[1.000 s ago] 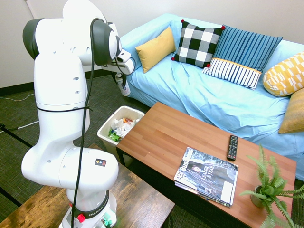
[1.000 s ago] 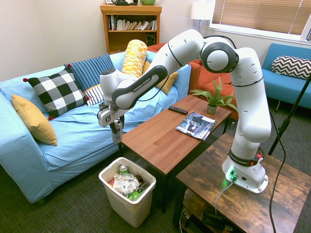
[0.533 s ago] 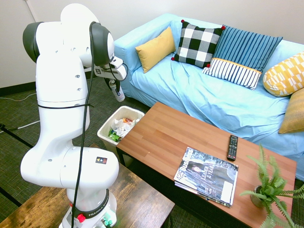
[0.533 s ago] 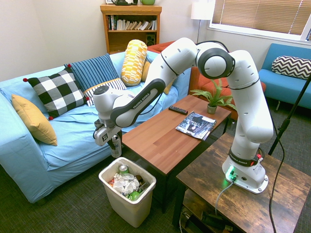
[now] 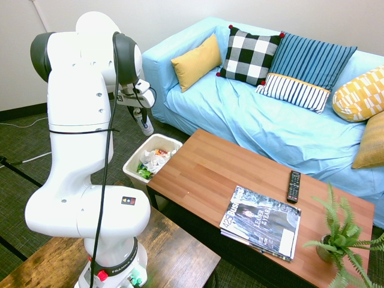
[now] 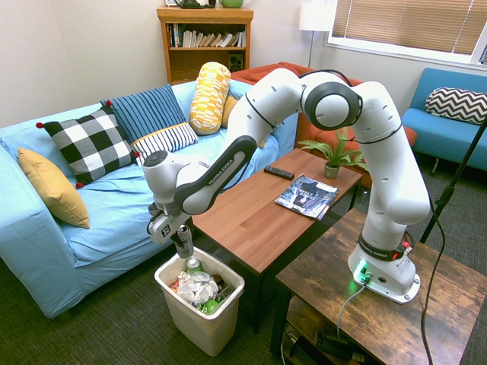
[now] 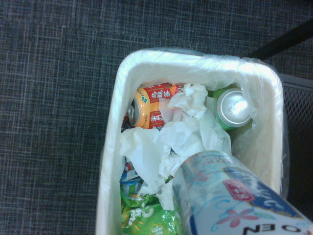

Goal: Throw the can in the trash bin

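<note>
**Can over the bin, not dropped yet**

The can [image 6: 183, 242] sits in the gripper [image 5: 144, 124], jaws closed on its upper part, hanging nearly upright just above the trash bin [image 6: 223, 312] at lower left of the second exterior view. In the wrist view the can [image 7: 230, 196] fills the lower right, with the bin's mouth straight below it.

What could go wrong, I reckon: the bin is already stuffed with crumpled paper [image 7: 171, 137], an orange can [image 7: 151, 105] and a green can [image 7: 234, 107], so a drop from here could bounce off the heap and roll onto the dark carpet. It also looks closer to one rim, which makes clipping the edge possible.

Room-wise, the wooden surface [image 5: 204, 174] beside the bin carries a magazine [image 5: 262, 221], a remote [image 5: 294, 185] and a plant [image 5: 339, 237]. A blue sofa [image 5: 240, 114] with cushions runs behind.
</note>
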